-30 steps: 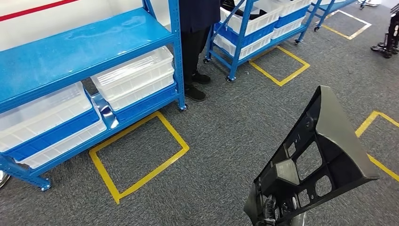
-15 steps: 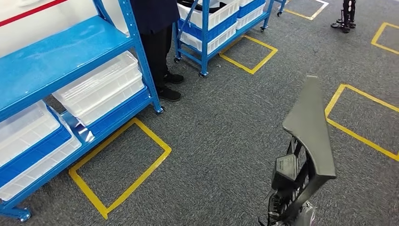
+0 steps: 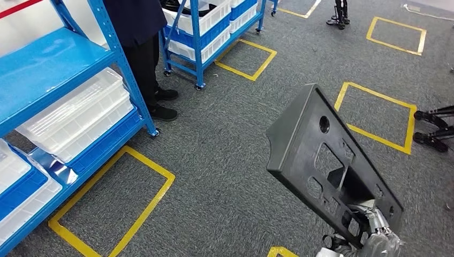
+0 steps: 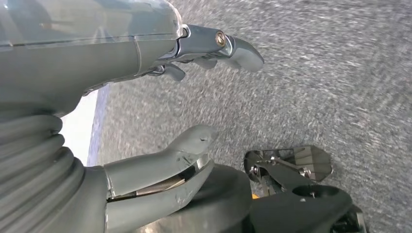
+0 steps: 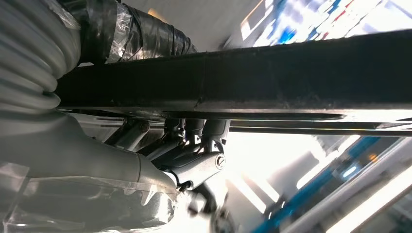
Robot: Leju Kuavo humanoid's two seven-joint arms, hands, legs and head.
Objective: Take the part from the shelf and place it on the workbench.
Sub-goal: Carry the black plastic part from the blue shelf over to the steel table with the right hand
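Note:
The part [image 3: 321, 155] is a large dark grey plastic panel with several cut-outs. My right hand [image 3: 377, 235] grips its lower end at the bottom right of the head view, and the panel stands tilted up over the carpet. In the right wrist view the part [image 5: 291, 73] crosses the picture as a dark bar, with my right hand [image 5: 160, 160] wrapped under it. My left hand [image 4: 160, 102] hangs over the grey carpet, fingers [image 4: 233, 46] and thumb apart, holding nothing. The blue shelf [image 3: 48, 75] stands at the left.
A person in dark clothes [image 3: 142, 48] stands beside the shelf post. White bins [image 3: 75, 115] sit on the lower shelf. A second blue rack with bins [image 3: 206, 24] stands behind. Yellow tape squares [image 3: 112, 203] mark the carpet. Dark stand legs [image 3: 433, 128] lie at the right.
The whole scene has slid left as the camera turns right, away from the shelf. The part in my right hand has swung round, now showing its broad face with the cut-outs.

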